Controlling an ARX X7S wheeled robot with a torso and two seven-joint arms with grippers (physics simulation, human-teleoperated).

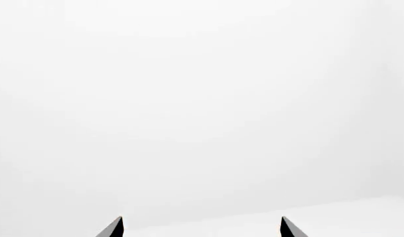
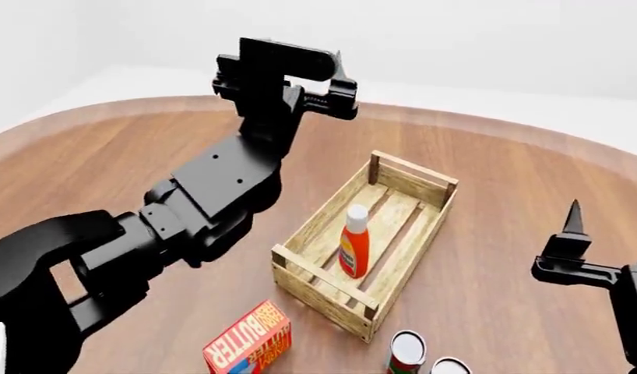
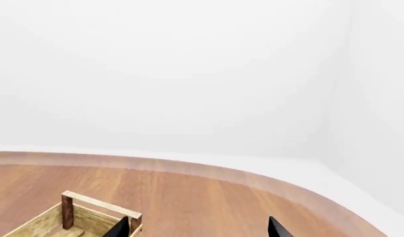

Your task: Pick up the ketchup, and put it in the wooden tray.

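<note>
Left tool [image 2: 334,87] is held away from the ketchup [image 2: 353,243] standing in the wooden tray [image 2: 316,279].

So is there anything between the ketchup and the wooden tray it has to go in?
No. The ketchup already stands upright on the slatted floor inside the wooden tray, so nothing separates them. Both grippers are away from it and hold nothing.

Bright, even light with no glare; edges are sharp and undistorted. Only soft, faint shadows lie on the table [image 2: 110,164] beside the crate [image 2: 308,273]. The white backdrop looks washed out.
</note>
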